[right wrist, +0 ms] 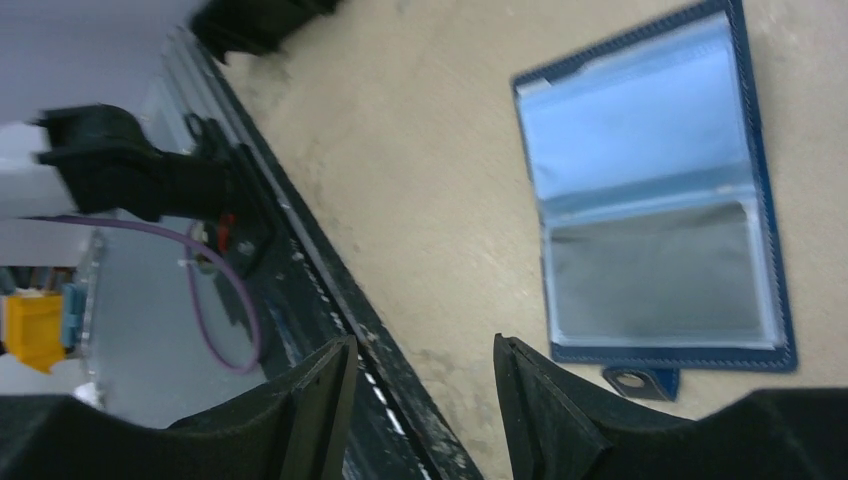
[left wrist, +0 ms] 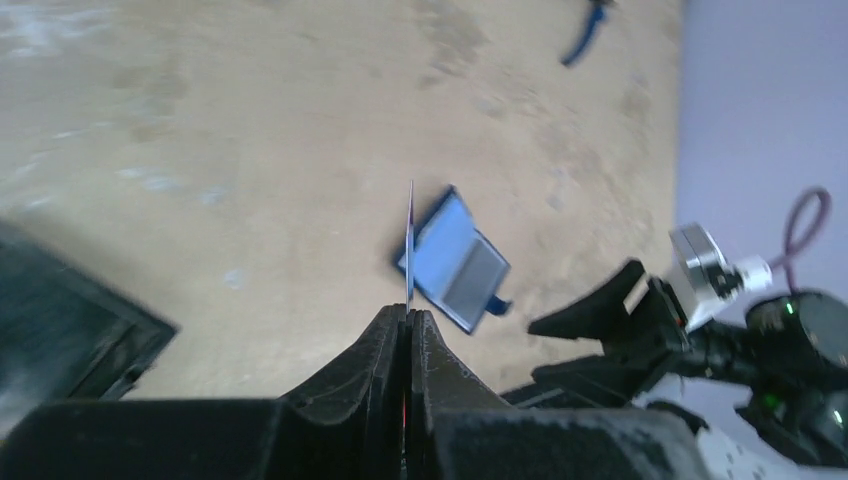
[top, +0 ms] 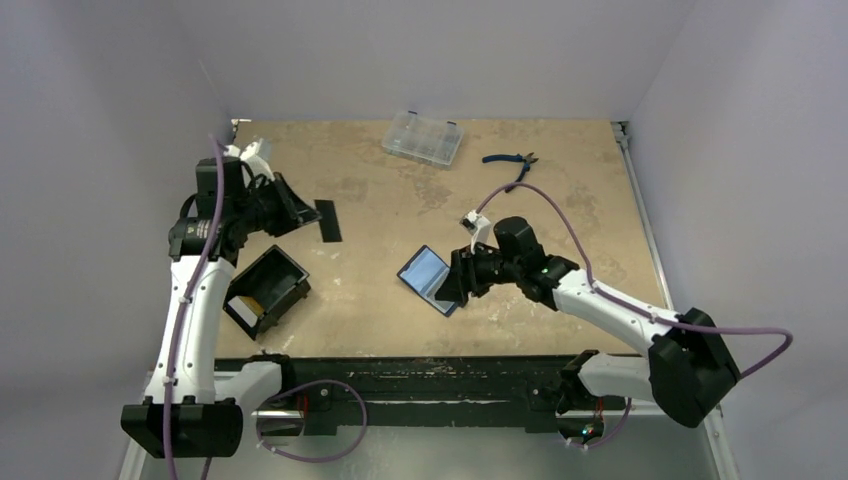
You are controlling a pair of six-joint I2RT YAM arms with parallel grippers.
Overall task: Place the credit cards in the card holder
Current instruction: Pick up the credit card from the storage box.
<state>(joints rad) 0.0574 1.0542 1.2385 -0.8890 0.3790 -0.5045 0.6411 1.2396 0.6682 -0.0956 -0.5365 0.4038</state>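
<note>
The card holder (top: 428,277) lies open on the table's middle, navy with clear blue sleeves. The right wrist view shows it too, card holder (right wrist: 655,190), with its snap tab (right wrist: 640,381) at the near edge and one sleeve looking grey. My right gripper (top: 453,289) stands open at the holder's right edge, nothing between its fingers (right wrist: 425,345). My left gripper (top: 306,212) is off to the left, raised and shut on a credit card (top: 328,220) that looks dark from above. From the left wrist the card (left wrist: 410,240) shows edge-on, sticking out of the shut left gripper (left wrist: 408,312).
A black open-topped box (top: 267,287) stands by the left arm near the front edge. At the back of the table are a clear plastic compartment case (top: 422,138) and blue pliers (top: 511,160). The table's dark front rail (right wrist: 330,290) runs in front of my right gripper, not under it.
</note>
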